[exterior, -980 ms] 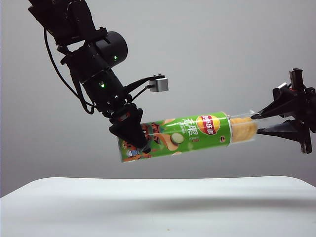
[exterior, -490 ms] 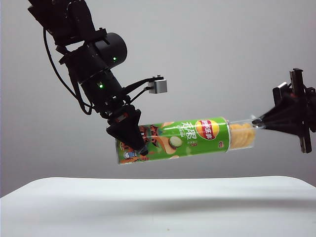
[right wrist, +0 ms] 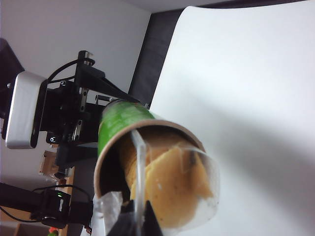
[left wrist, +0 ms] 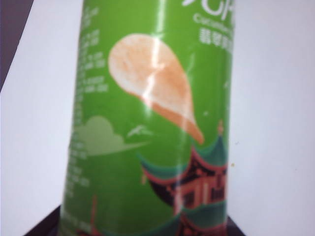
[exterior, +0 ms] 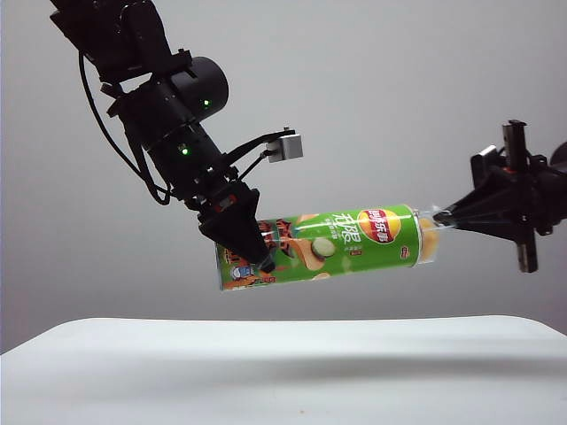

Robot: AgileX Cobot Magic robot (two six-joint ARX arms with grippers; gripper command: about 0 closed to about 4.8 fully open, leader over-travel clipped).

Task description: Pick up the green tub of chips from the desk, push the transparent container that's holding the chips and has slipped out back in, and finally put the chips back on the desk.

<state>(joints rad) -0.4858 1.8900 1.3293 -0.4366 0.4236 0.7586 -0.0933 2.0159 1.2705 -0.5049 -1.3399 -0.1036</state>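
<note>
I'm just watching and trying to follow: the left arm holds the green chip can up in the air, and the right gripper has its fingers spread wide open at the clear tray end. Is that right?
Not quite. The right gripper is shut, its tips pressed together against the transparent container, as the exterior view shows. The rest holds: the left gripper holds the green tub of chips above the desk.

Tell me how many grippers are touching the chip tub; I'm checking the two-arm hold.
2. The left gripper clamps the green tub of chips near its closed end; the right gripper, fingers shut, presses the transparent container at the open end.
</note>
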